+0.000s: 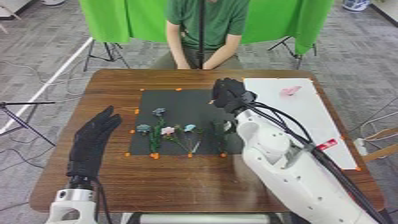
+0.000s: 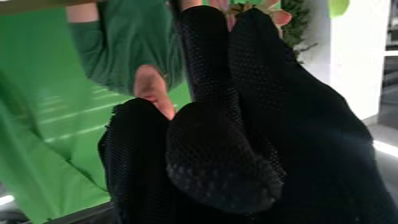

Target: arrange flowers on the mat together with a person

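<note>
The blue, pink and light-blue artificial flowers [image 1: 168, 130] lie on the dark mat [image 1: 191, 107], to the right of the left hand's straight fingers, their stems pointing toward the robot. Another green stem [image 1: 221, 139] lies beside the right forearm. The left hand [image 1: 92, 137] is relaxed and half open, holding nothing, its fingers over the surface [image 1: 204, 187] just outside the mat. The right hand [image 1: 229, 92] is over the mat's far right part; how far open it is, or whether it has hold of anything, I cannot tell. A pinkish bloom with foliage [image 2: 304, 24] shows at the fingertips in the right wrist view. Farther right, a pink flower [image 1: 290, 90] rests on the white sheet [image 1: 311, 117].

The step looks like adding to the row. Done well, it wants a light pinch on the stem, never the petals, and a low, slow release with the stem roughly parallel to its neighbours. The forearm should lift before it swings, or it may drag the stem beside it.
</note>
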